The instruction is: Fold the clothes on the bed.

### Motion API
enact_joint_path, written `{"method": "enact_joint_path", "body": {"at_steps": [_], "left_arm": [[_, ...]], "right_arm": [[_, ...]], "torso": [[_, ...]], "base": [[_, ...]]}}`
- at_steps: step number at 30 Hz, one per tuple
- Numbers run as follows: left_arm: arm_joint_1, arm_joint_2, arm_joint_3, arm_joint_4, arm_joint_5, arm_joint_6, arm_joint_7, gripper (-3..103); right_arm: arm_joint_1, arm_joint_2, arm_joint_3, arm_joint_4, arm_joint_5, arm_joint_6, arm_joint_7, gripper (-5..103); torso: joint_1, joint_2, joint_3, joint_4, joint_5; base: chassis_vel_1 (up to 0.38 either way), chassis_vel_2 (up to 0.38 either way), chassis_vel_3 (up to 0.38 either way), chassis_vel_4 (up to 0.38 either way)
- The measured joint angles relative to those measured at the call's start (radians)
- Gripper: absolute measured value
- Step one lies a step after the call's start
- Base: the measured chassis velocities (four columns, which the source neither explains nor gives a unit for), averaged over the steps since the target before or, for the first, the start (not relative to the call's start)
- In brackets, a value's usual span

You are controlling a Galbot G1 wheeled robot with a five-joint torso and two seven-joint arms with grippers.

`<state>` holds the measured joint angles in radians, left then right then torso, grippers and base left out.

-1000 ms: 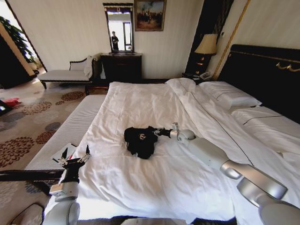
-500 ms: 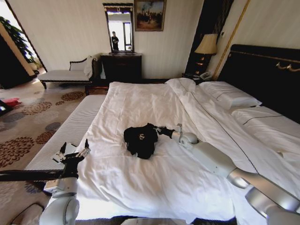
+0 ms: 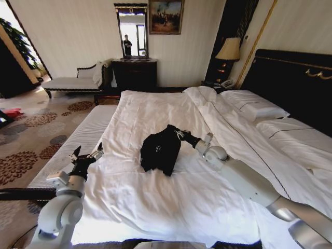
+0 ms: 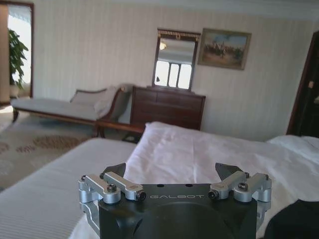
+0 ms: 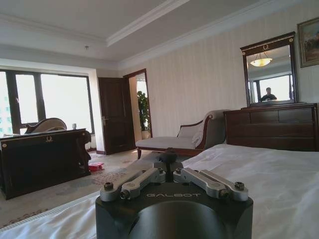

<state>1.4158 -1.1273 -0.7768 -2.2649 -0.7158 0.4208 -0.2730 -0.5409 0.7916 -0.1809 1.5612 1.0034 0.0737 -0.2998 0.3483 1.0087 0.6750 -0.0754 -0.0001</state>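
A: Crumpled black T-shirt [image 3: 161, 150] mid-bed [image 3: 155, 207], soft cotton bunched on the rumpled white duvet — pinched tight by right gripper [image 3: 179, 135].

B: Left gripper [image 3: 87, 155] spread wide, holding nothing, beside bed's edge.

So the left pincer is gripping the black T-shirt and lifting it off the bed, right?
No, the right pincer grips the black T-shirt and lifts it off the bed, as the head view shows. The left pincer hangs open at the bed's edge.

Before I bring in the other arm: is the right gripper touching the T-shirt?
Touching. In the head view the right gripper is shut on the black T-shirt, holding one edge raised off the bed. The left gripper hangs open, apart.
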Motion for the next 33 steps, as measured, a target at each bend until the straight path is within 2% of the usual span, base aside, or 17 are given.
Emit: {"method": "enact_joint_path", "body": {"at_steps": [2, 4, 5, 9, 13, 14, 16, 23, 30, 33], "left_arm": [[-0.019, 0.016, 0.012, 0.020, -0.032, 0.012, -0.009, 100], [-0.093, 0.053, 0.074, 0.093, -0.112, 0.044, -0.023, 100], [-0.093, 0.053, 0.074, 0.093, -0.112, 0.044, -0.023, 100], [-0.286, 0.072, 0.270, 0.264, -0.186, 0.056, -0.018, 100], [-0.344, 0.071, 0.328, 0.319, -0.202, 0.056, -0.011, 100], [-0.436, 0.062, 0.414, 0.404, -0.232, 0.060, 0.002, 100], [-0.513, 0.044, 0.473, 0.488, -0.269, 0.072, 0.005, 100], [-0.604, -0.018, 0.549, 0.625, -0.330, 0.100, 0.006, 100], [-0.595, -0.106, 0.559, 0.685, -0.345, 0.105, 0.005, 100], [-0.586, -0.118, 0.558, 0.690, -0.340, 0.102, 0.005, 100]], "right_arm": [[-0.007, -0.002, 0.006, 0.003, -0.003, 0.001, 0.000, 2], [-0.028, -0.005, 0.019, 0.008, -0.016, 0.003, -0.002, 2], [-0.028, -0.005, 0.019, 0.008, -0.016, 0.003, -0.002, 2], [-0.057, -0.007, 0.035, -0.003, -0.042, 0.016, -0.006, 2], [-0.060, -0.006, 0.036, -0.011, -0.044, 0.017, -0.007, 2], [-0.060, -0.004, 0.035, -0.024, -0.045, 0.019, -0.007, 2], [-0.055, -0.004, 0.024, -0.039, -0.046, 0.021, -0.007, 2], [-0.044, -0.002, 0.014, -0.059, -0.056, 0.024, -0.009, 2], [-0.052, -0.004, 0.027, -0.067, -0.069, 0.029, -0.009, 2], [-0.053, -0.004, 0.027, -0.068, -0.071, 0.030, -0.009, 2]], "torso": [[0.000, 0.000, 0.000, 0.0002, 0.0000], [0.000, 0.000, 0.000, 0.0005, 0.0001], [0.000, 0.000, 0.000, 0.0005, 0.0001], [0.000, 0.000, 0.000, -0.0003, 0.0000], [0.000, 0.000, 0.000, -0.0001, 0.0001], [0.000, 0.000, 0.000, 0.0002, 0.0003], [0.000, 0.000, 0.000, -0.0002, 0.0003], [0.000, 0.000, 0.000, 0.0002, 0.0003], [0.000, 0.000, 0.000, 0.0001, 0.0002], [0.000, 0.000, 0.000, 0.0001, 0.0003]], "base": [[0.000, 0.000, 0.000, 0.000], [0.000, 0.000, 0.000, 0.000], [0.000, 0.000, 0.000, 0.000], [0.000, 0.000, 0.000, 0.000], [0.000, 0.000, 0.000, 0.000], [0.000, 0.000, 0.000, 0.000], [0.000, 0.000, 0.000, 0.000], [0.000, 0.000, 0.000, 0.000], [0.000, 0.000, 0.000, 0.000], [0.000, 0.000, 0.000, 0.000]]}}
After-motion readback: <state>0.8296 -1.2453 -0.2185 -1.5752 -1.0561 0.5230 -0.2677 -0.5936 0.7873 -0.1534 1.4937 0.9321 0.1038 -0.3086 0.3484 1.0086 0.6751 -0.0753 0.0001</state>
